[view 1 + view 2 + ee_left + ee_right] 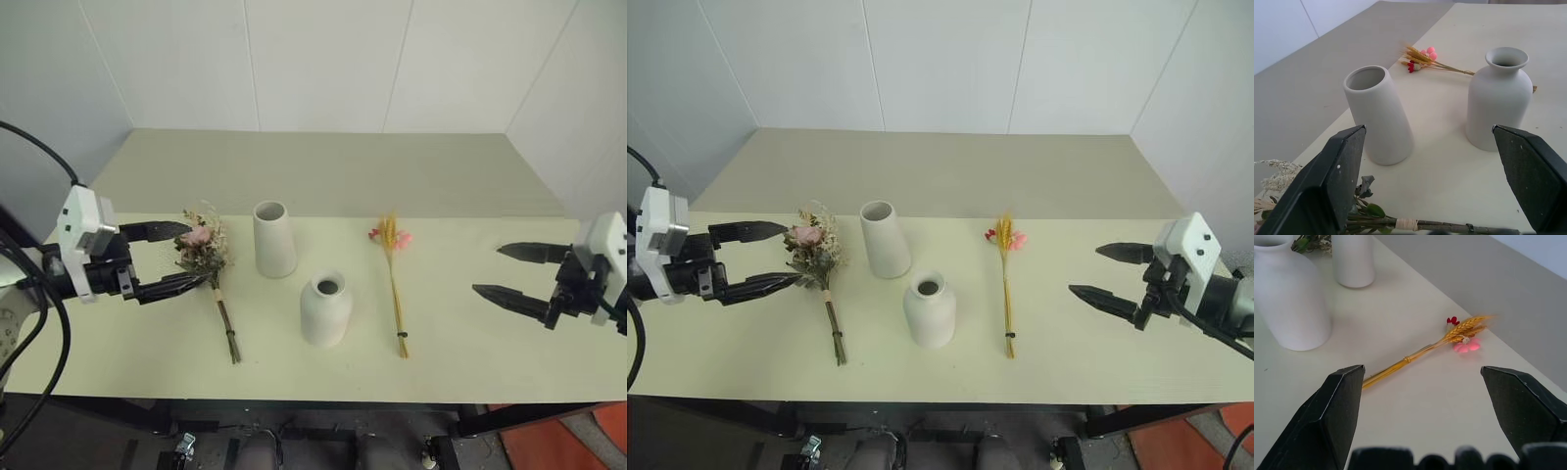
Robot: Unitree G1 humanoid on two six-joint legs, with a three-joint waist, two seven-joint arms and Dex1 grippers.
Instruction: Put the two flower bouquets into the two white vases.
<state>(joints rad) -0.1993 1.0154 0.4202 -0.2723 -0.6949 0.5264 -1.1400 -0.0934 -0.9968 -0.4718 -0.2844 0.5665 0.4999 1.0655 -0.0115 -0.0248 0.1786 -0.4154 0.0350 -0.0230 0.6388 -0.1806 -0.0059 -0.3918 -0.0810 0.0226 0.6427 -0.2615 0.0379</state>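
Two bouquets (208, 257) and two vases (275, 240) sit on cream table (470, 343); both jaws wide, empty.

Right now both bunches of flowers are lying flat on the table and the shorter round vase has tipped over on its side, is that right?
Not quite. The shorter round vase stands upright, mouth up, as the left eye view shows. The rest holds: the bushy bouquet and the wheat bouquet both lie flat on the table, with the taller vase upright too.

two white vases (275, 240), two flower bouquets (208, 257), two hands (167, 259)
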